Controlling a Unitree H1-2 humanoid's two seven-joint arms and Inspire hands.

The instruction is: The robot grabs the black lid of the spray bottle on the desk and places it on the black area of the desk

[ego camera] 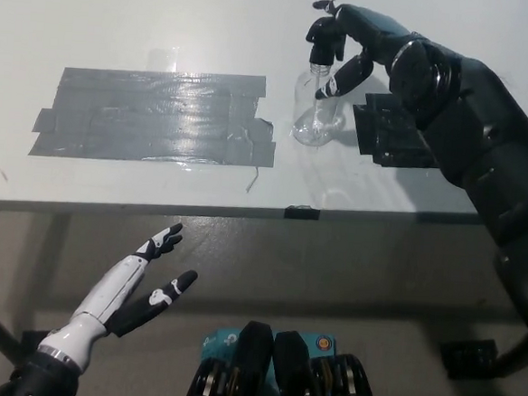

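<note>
Head view: our right hand [351, 50] curls at the black lid [325, 45] atop the spray bottle [316, 106], grip unclear. Our left hand [135, 289] hangs released, well below the bottle.

desk [122, 25]: plain white top, upper part of the frame
tape patch [152, 116]: dark grey, glossy strips with pale glare, left of centre
bottle [317, 111]: clear, see-through
lid [325, 44]: black
right hand [356, 50]: black, white marks at the fingertips, upper right
left hand [135, 289]: white, black palm and fingertips, lower left
floor [349, 276]: dull grey-brown
</note>
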